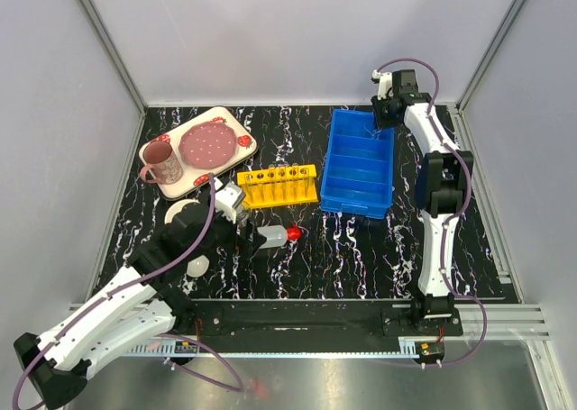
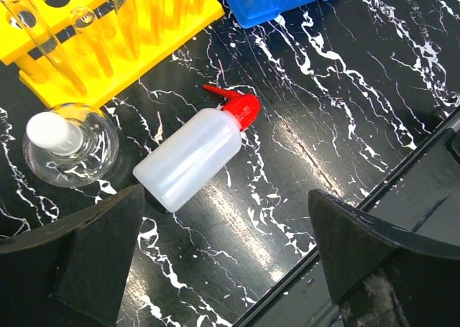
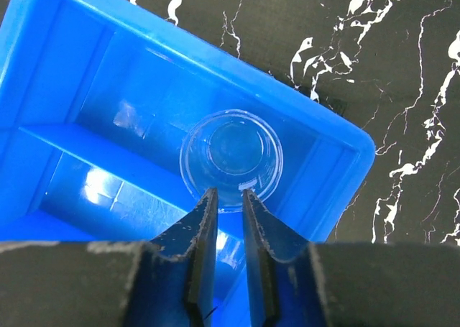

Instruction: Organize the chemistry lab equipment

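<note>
A translucent white squeeze bottle with a red cap lies on its side on the black marbled table. My left gripper hovers open just left of the bottle, nothing between its fingers. Beside the bottle stands a small clear flask with a white stopper. The yellow rack holds thin clear test tubes. A small white dish lies by the left arm. My right gripper hangs over the blue bin, jaws slightly apart at the near rim of a round clear glass vessel standing in the bin's end compartment.
A strawberry-patterned tray at the back left carries a pink mug and a plate. A larger white bowl sits under the left arm. The blue bin has several compartments. Walls enclose the table.
</note>
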You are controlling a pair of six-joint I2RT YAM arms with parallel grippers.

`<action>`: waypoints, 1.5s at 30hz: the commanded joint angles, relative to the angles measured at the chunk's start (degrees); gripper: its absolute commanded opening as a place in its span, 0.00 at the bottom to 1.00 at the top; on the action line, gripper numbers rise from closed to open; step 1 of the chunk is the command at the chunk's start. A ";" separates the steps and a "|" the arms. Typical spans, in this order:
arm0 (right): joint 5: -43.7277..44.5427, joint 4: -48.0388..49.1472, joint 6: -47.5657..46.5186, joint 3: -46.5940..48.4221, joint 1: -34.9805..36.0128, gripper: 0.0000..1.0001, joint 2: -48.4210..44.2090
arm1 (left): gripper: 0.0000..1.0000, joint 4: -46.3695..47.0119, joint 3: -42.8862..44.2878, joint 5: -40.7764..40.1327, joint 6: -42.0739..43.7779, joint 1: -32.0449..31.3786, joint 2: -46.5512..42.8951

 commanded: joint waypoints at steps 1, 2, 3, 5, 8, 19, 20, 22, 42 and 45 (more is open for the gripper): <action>-2.52 0.19 -1.79 -2.35 0.41 0.32 -10.05 | 0.99 2.83 0.89 2.71 -2.40 0.16 1.93; -3.22 0.10 -2.06 -3.41 0.32 0.35 -11.90 | 0.99 2.83 0.97 2.80 -2.58 0.16 2.64; -5.23 0.18 -2.50 -4.90 0.32 0.38 -15.74 | 0.99 2.75 1.50 2.88 -2.67 0.16 3.34; -8.13 0.36 -3.20 -10.52 0.32 0.49 -20.24 | 0.99 1.87 2.38 2.97 -2.76 0.08 5.98; -13.94 1.59 -4.52 -20.71 0.41 0.64 -29.73 | 0.99 -0.06 4.40 0.61 -1.80 -1.59 9.58; -32.48 6.42 -13.92 -61.73 -0.47 1.00 -63.84 | 0.99 -5.60 12.66 -6.43 17.44 -14.78 22.32; -33.97 6.95 -14.88 -64.05 -1.17 1.00 -65.60 | 0.99 -5.95 12.84 -6.61 21.37 -14.95 23.38; -37.06 8.61 -14.55 -69.57 -1.87 1.00 -70.17 | 0.99 -7.18 13.10 -7.48 24.47 -15.13 26.72; -52.53 13.46 -9.53 -79.71 -15.68 1.00 -75.46 | 0.91 0.54 12.66 -15.13 42.15 -14.95 47.98; -52.80 13.37 -9.71 -79.80 -15.94 1.00 -75.55 | 0.89 2.21 12.58 -17.24 41.19 -14.95 49.93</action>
